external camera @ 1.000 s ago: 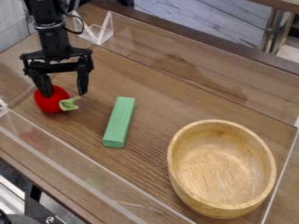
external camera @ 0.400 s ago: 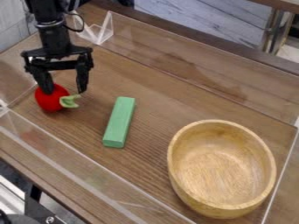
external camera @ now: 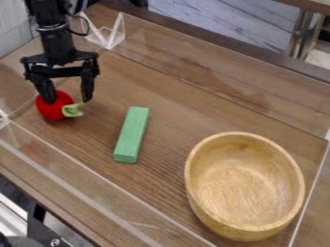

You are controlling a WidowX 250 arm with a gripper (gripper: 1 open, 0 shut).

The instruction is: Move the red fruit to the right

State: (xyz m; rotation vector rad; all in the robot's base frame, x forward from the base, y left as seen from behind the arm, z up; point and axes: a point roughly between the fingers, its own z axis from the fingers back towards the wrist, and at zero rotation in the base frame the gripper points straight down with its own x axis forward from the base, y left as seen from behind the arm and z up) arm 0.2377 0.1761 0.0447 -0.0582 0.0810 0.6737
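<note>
Camera view shows the black pincer (external camera: 61, 89) spread wide and pointing straight down over the small rounded red fruit (external camera: 53, 107) with its light green stem, which sits at the wooden table's (external camera: 206, 96) left end, directly beneath the fingers.

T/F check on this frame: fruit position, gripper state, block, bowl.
1. The small bright-red toy fruit lies inside the round wooden bowl. False: it sits on the table at far left, beneath the gripper.
2. The black gripper is open, fingers straddling the fruit. True.
3. The flat green rectangular block lies between fruit and bowl. True.
4. The bowl holds the block. False: the bowl is empty.
5. The fruit is lifted off the table. False: it rests on the wood.
</note>
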